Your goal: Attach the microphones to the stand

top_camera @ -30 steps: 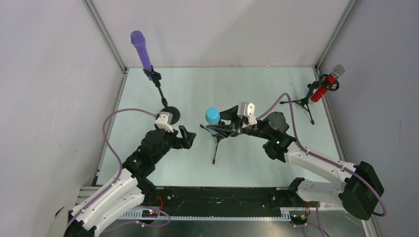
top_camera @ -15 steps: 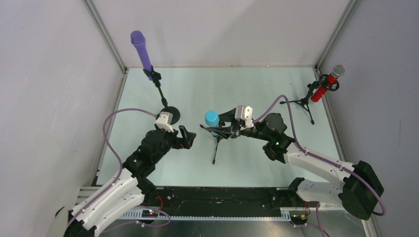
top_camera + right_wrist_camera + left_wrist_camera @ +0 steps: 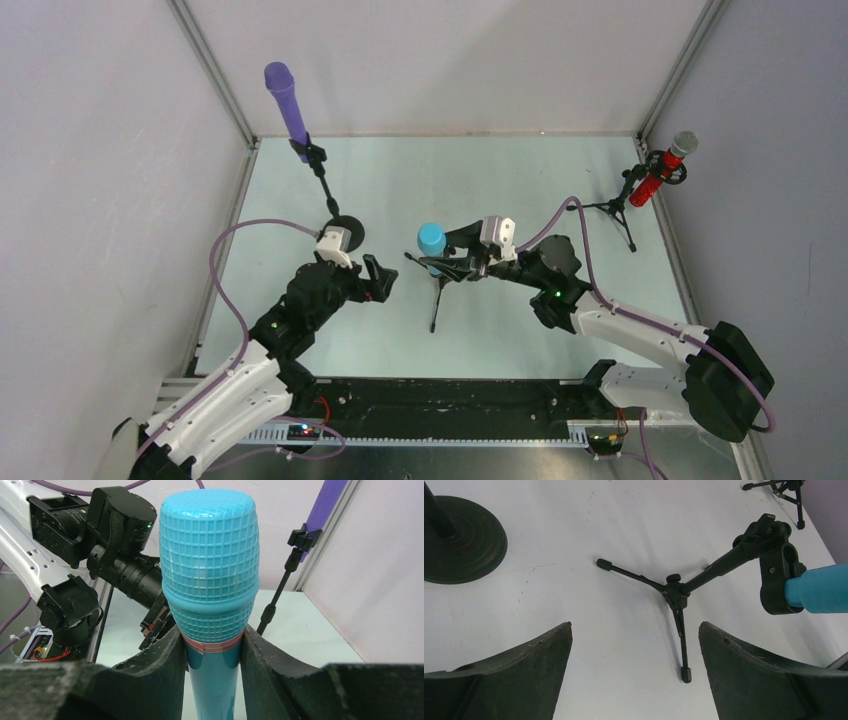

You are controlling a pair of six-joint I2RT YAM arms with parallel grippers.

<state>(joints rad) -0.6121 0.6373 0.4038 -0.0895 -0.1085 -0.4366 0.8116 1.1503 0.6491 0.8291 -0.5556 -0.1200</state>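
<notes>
Grippers: right gripper (image 3: 212, 647) pinches teal plastic stick microphone (image 3: 209, 575) just under its grid-mesh head, one finger on each side. The handle's lower end sits in black clip (image 3: 777, 582) of small black tripod stand (image 3: 675, 589) mid-table. Left gripper (image 3: 635, 630) is spread wide, holding nothing, near that tripod. Purple microphone (image 3: 286, 100) is clipped on black round-base stand (image 3: 343, 228), back left. Glittery red microphone with silver mesh head (image 3: 661, 172) is on second tripod stand (image 3: 616, 208), back right.

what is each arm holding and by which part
The right gripper clamps the teal microphone at its neck, just under the head; the left gripper holds nothing.
</notes>
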